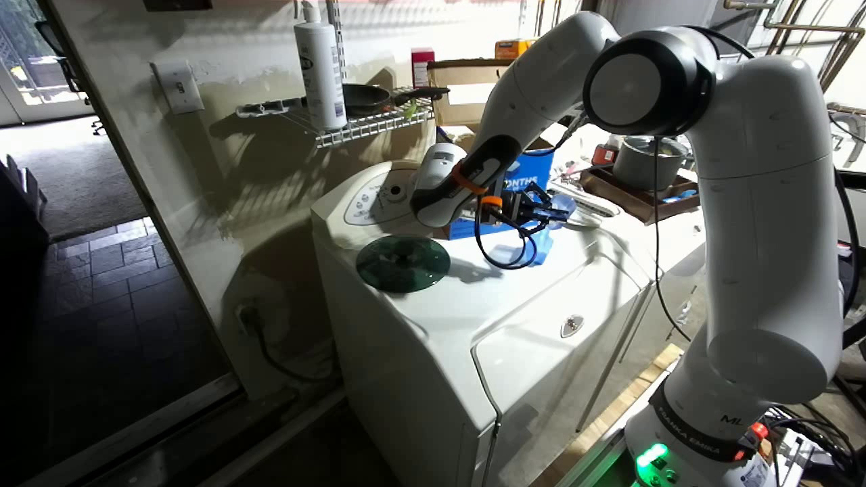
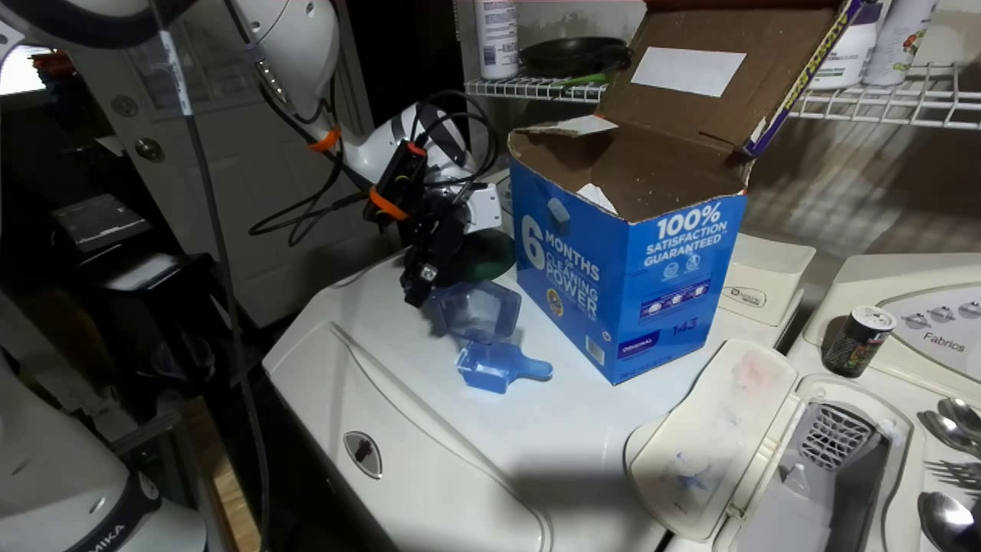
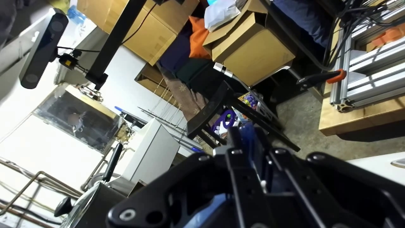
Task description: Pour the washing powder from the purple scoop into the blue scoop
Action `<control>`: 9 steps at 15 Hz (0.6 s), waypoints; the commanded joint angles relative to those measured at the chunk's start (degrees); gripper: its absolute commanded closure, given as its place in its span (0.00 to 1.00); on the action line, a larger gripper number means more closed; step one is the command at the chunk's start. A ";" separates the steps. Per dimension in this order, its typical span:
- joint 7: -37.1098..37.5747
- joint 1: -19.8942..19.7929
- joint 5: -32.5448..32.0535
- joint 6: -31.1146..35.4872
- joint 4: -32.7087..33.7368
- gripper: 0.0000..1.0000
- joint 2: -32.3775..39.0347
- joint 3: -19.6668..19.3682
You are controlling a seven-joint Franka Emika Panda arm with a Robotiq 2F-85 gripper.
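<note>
1. The pincer (image 3: 247,136) is clamped on the purple scoop (image 2: 479,313), apparently by its handle; an off-centre pinch could let it twist as it tips.
2. In an exterior view the blue scoop (image 2: 494,369) lies on the counter (image 2: 571,418) at 6 o'clock from the purple scoop, its handle towards 3 o'clock. If the mouths do not line up, powder would likely spill onto the counter.
3. Dipping too low could shove the blue scoop, probably light, towards the carton (image 2: 625,264) at 2 o'clock.
4. The looped cable (image 1: 504,266), at 7 o'clock from the pincer in an exterior view, might catch the blue scoop during a wrist turn.
5. Inside the purple scoop a pale patch shows; whether it is powder I cannot tell, nor what the blue scoop holds.
6. Whether the scoops touch is unclear; in the wrist view the purple scoop's bowl cannot be made out.
</note>
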 commanded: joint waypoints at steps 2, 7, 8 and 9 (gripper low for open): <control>0.97 0.49 -1.41 -2.58 1.84 0.97 1.64 0.26; 1.99 0.77 -1.71 -3.71 1.74 0.97 2.11 0.18; 2.21 0.80 -1.74 -4.06 1.76 0.97 2.22 0.18; 2.31 0.83 -1.84 -4.25 1.78 0.97 2.34 0.24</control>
